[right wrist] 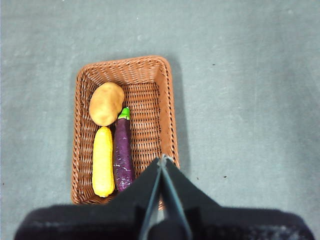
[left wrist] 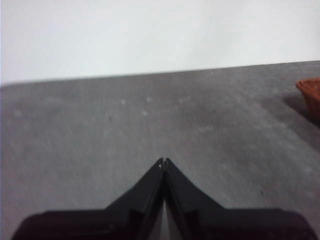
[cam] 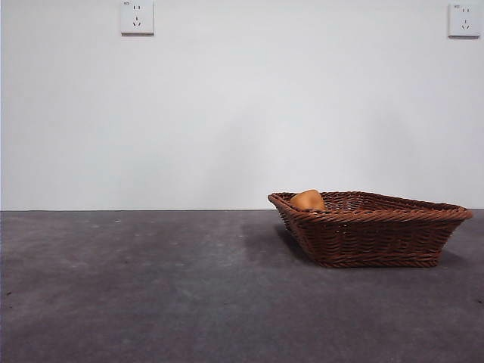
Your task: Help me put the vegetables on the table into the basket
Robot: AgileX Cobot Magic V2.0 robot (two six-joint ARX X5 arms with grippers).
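All three vegetables lie inside the wicker basket [right wrist: 167, 107]: the potato [right wrist: 106, 103] at one end, with the yellow corn cob [right wrist: 103, 161] and the purple eggplant [right wrist: 123, 150] side by side just beside it, while from the front only the potato's top shows over the braided rim. The right gripper [right wrist: 162, 161] hangs above the basket's near edge with its jaws pressed together and nothing between them. The left gripper [left wrist: 163, 162], likewise closed and holding nothing, sits low over the bare grey table [left wrist: 100, 130], well apart from what seems to be the basket's corner at the blurred edge of its view.
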